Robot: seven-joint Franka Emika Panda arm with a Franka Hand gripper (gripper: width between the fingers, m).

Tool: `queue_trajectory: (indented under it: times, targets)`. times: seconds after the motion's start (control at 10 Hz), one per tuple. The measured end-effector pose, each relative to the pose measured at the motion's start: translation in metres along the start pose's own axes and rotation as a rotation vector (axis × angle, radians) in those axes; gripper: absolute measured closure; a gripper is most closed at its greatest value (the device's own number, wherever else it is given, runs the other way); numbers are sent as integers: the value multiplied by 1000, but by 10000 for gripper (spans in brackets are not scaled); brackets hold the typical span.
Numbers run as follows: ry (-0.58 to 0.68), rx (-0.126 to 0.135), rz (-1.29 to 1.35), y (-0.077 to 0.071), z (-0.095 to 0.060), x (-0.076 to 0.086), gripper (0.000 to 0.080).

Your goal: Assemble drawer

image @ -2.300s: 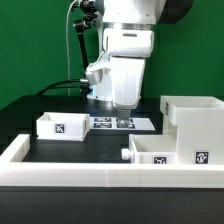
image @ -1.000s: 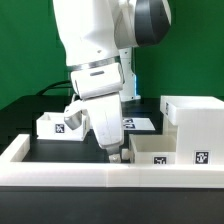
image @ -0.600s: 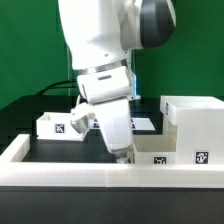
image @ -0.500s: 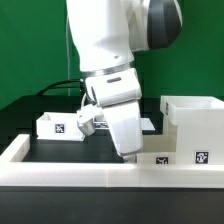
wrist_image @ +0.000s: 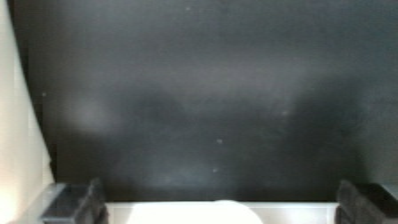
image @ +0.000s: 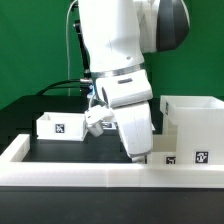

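The large white cube-shaped housing (image: 195,118) stands at the exterior view's right. One small open-top box (image: 62,126) with a tag sits at the left. The second small box (image: 185,156) sticks out of the housing's left side, half hidden by my arm. My gripper (image: 140,153) is tilted and low over that box's left end; its tips are hard to make out there. In the wrist view the gripper (wrist_image: 221,190) is open, with the dark fingers (wrist_image: 73,201) wide apart. A white box wall (wrist_image: 222,213) lies between them, and nothing is held.
The low white border wall (image: 70,166) runs along the front and left of the black table (image: 60,148). The marker board (image: 93,122) lies behind the arm, mostly covered. A white strip (wrist_image: 13,110) shows at one edge of the wrist view.
The arm has swung from the back middle toward the front and the exterior view's right. It has come down over the left end of the front small box.
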State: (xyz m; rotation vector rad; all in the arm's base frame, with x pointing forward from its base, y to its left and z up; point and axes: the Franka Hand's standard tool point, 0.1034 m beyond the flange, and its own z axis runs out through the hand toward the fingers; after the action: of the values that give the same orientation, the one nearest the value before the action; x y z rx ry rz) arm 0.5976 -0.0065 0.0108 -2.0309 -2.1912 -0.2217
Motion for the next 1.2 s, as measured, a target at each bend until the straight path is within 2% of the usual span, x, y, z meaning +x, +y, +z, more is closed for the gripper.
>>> queue_trajectory:
  times: [0.5, 1.0, 1.2]
  targets:
    - [-25, 13, 23, 1, 1, 10, 151]
    - [-26, 13, 20, 0, 2, 9, 151]
    - [-27, 4, -8, 0, 3, 9, 151]
